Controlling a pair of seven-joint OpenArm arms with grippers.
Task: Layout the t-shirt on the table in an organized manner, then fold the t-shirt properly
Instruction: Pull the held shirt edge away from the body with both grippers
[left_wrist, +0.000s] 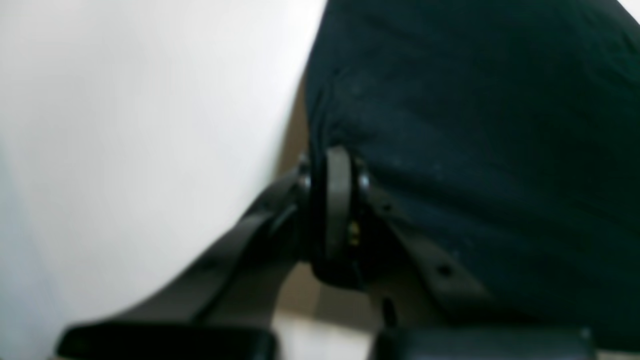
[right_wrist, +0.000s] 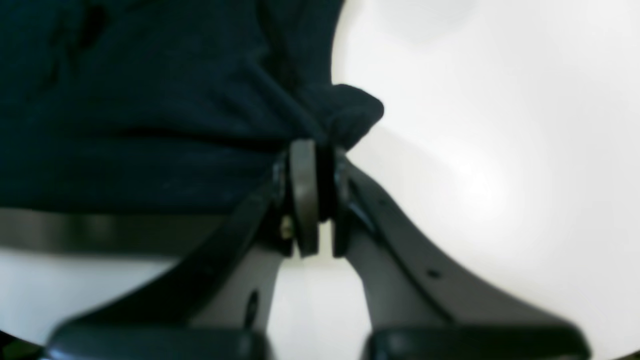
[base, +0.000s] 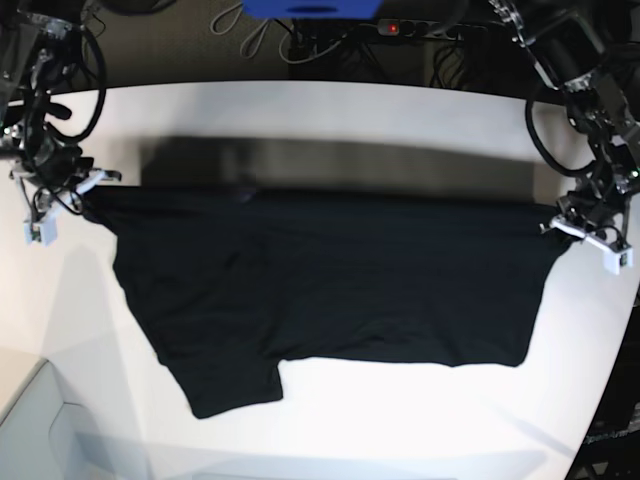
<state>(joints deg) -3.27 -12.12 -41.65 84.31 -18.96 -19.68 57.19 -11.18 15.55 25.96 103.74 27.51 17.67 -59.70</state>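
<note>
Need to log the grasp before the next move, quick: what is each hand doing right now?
Left hand: closed, pinching an edge of the t-shirt.
Right hand: closed, pinching the t-shirt's opposite edge.

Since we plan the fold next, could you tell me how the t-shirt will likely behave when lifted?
Probably floppy, though the t-shirt's edge is stretched nearly straight between the left pincer and right pincer. Likely light, since pinched corners carry it. It bunches at the grip, so expect wrinkles.

Both arms are black with looping black cables; dark curved jaws carry screw holes, with white blocks beside them.
</note>
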